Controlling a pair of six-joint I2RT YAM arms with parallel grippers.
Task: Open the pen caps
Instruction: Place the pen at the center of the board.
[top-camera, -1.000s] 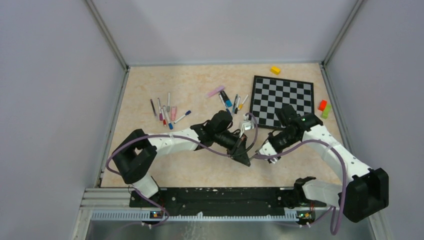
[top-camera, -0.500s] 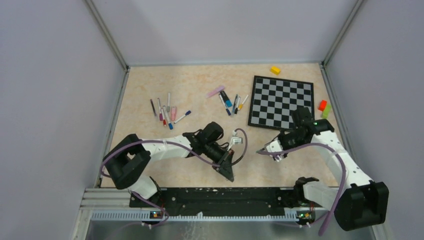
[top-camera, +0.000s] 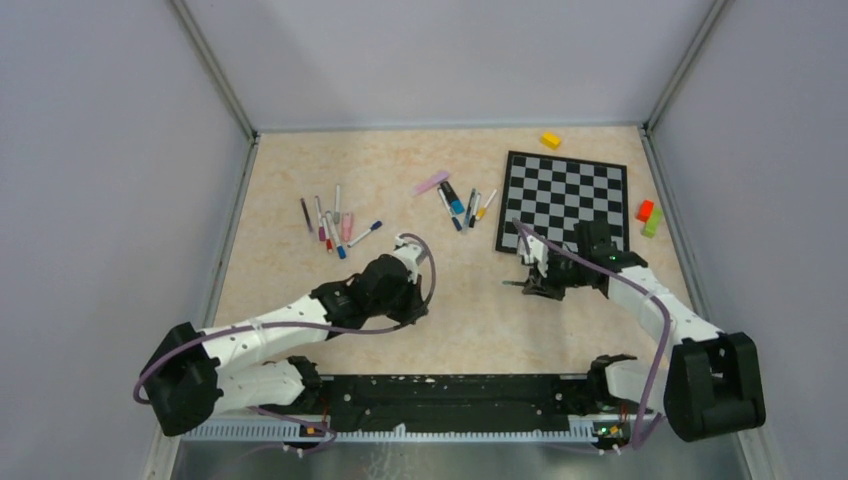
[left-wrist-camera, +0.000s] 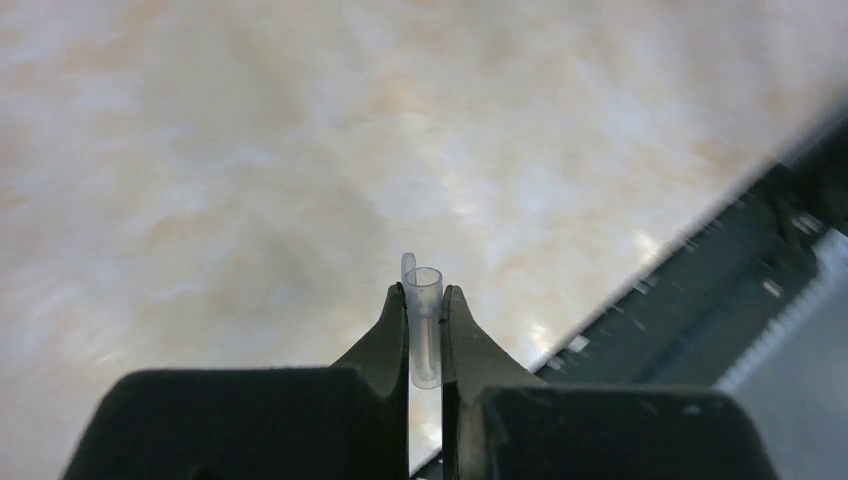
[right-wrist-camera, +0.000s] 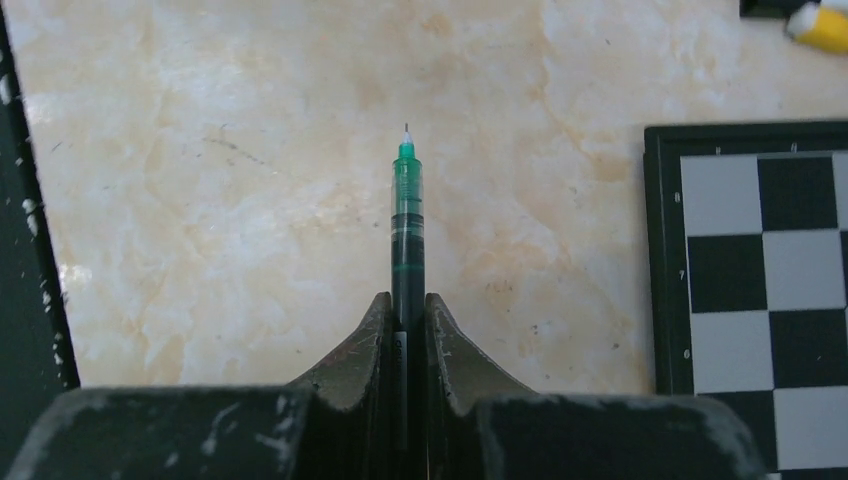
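Pale marbled surface (top-camera: 300, 170) fills a grey-walled cell. At far left lies a loose cluster of pens (top-camera: 325, 215), with coloured pen caps (top-camera: 346, 230) among them. Next, the left jaws are clenched on a clear cap (left-wrist-camera: 425, 330), held above bare surface close to the near rail (left-wrist-camera: 700, 260). A second pen cluster (top-camera: 460, 200) lies mid-surface. The right jaws grip a green pen (right-wrist-camera: 406, 230) by its barrel, nib bare, just beside the chessboard (right-wrist-camera: 760, 260). This cap looks to be off. The slick little cap sits in a narrow pinch and could squirt out and roll toward the rail. The exposed nib would mark the surface if lowered tip-first.
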